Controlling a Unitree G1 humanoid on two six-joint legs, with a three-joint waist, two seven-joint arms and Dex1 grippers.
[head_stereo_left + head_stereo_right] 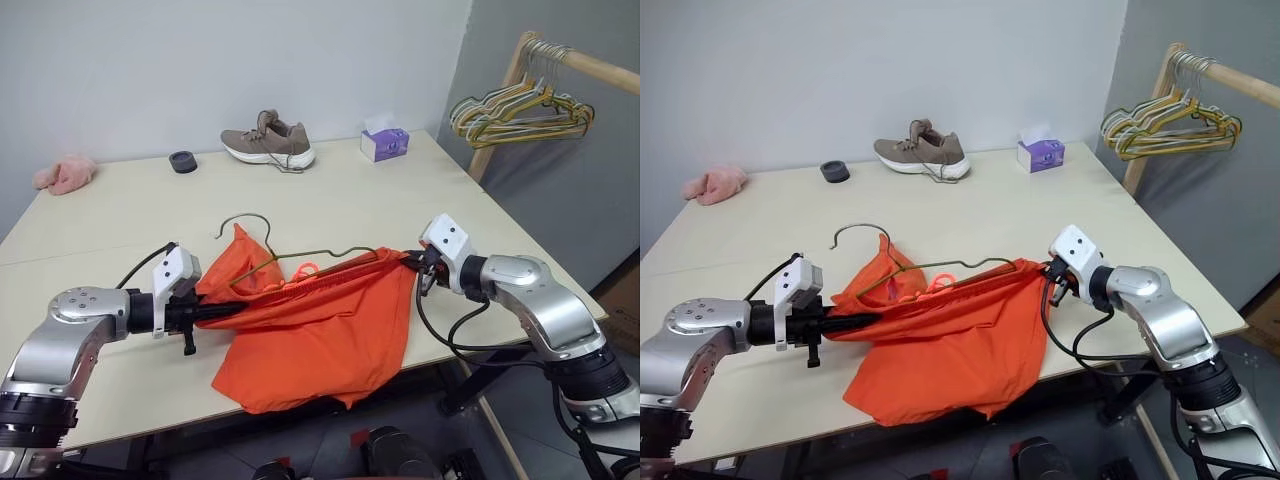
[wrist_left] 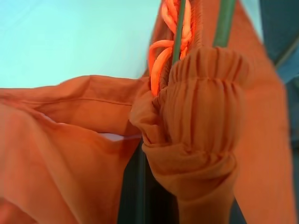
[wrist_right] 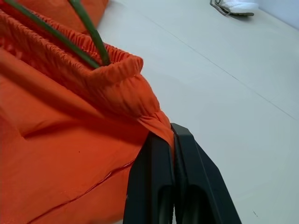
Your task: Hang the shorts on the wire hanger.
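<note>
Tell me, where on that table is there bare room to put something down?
The widest bare stretch of the table lies between the shoe and the shorts. More lies between the pink slipper and the left gripper. The near edge is crowded: both grippers hold the shorts with the wire hanger there.

The left gripper's (image 1: 212, 312) fingertips were buried in bunched waistband of the shorts (image 1: 320, 335). The lower part of the wire hanger (image 1: 300, 258) ran inside the fabric, hidden. The shorts' hem hung past the table (image 1: 350, 200) edge, covering it there.
</note>
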